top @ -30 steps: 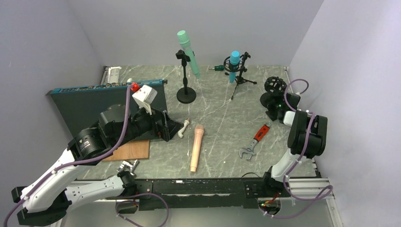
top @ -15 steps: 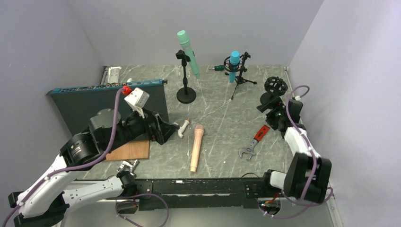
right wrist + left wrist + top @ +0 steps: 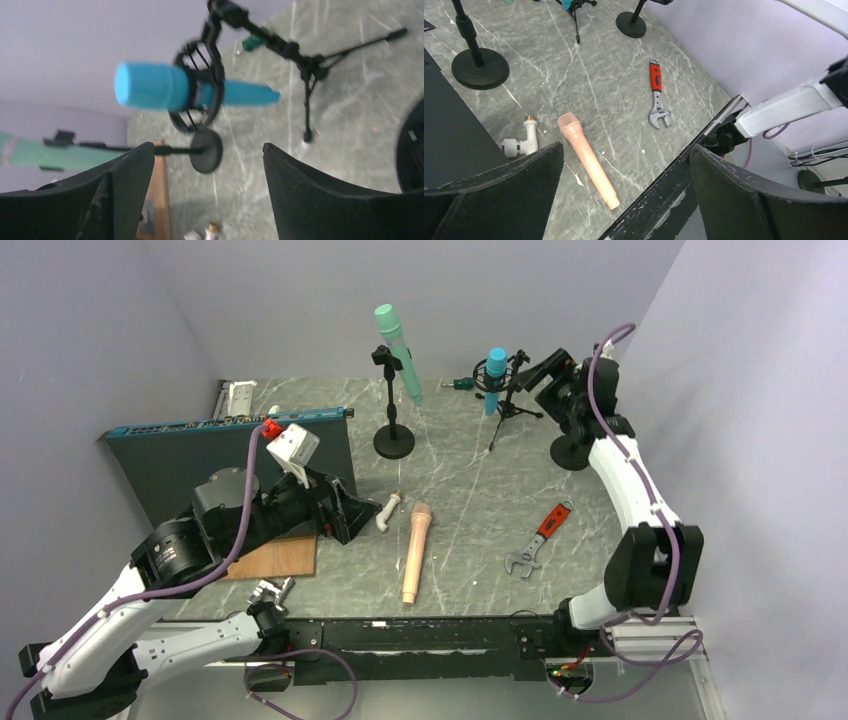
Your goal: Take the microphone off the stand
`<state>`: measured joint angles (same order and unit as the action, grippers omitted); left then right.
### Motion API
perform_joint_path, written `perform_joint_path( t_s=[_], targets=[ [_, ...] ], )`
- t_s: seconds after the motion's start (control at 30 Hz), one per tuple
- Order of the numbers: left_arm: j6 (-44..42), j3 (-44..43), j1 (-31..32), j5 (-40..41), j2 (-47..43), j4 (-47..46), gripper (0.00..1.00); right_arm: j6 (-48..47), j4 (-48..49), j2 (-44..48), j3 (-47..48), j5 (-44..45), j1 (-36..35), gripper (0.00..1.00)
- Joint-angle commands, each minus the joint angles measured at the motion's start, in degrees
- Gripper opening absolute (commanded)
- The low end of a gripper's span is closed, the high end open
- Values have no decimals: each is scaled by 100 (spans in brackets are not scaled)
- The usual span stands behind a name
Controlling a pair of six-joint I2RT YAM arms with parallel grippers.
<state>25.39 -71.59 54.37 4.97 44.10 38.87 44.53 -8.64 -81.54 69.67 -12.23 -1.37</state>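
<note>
Counts first: three microphones, three stands, one wrench [image 3: 540, 538] and one pipe fitting [image 3: 389, 512], all on the bench [image 3: 470, 490]. Your left pincer [image 3: 350, 512] hangs wide open and empty at near left. The fitting is just beyond it, with the peach microphone [image 3: 415, 552] lying loose beside that. Green microphone [image 3: 398, 352] is clipped on the round-base stand [image 3: 393, 440], back centre. Blue microphone [image 3: 495, 378] sits in the shock mount of the tripod stand [image 3: 512, 410]. Your right pincer [image 3: 540, 370] is just right of it, spread wide, holding nothing, not touching. Its wrist view is blurred and the green microphone is cut off there. The right arm hides the top of the third stand [image 3: 572, 452].
</note>
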Motion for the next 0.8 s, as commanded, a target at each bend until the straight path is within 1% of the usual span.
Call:
perform_joint_path(
  t_s=[0.0,0.1,0.17,0.3,0.47,0.53,0.67,0.77],
  targets=[
    [90,-231,17,92,-17,45,99,425,44,-827,1051,199,20,80],
    [89,-280,25,187,0,133,99,729,85,-1332,1483,346,79,78],
    [73,-292,19,234,17,147,99,994,278,-1659,1666,219,101,73],
    [54,-391,15,258,110,227,99,1371,342,-2328,2234,-1,101,71],
    [65,-374,21,286,131,229,99,1773,669,-2956,2546,-253,101,64],
    [63,-397,21,292,147,253,99,1804,727,-3097,2607,-254,101,64],
    [52,-405,21,308,156,266,99,1990,1080,-3224,2459,-354,101,52],
    [47,-397,26,312,160,254,99,2178,1380,-3235,2262,-590,101,43]
  ],
)
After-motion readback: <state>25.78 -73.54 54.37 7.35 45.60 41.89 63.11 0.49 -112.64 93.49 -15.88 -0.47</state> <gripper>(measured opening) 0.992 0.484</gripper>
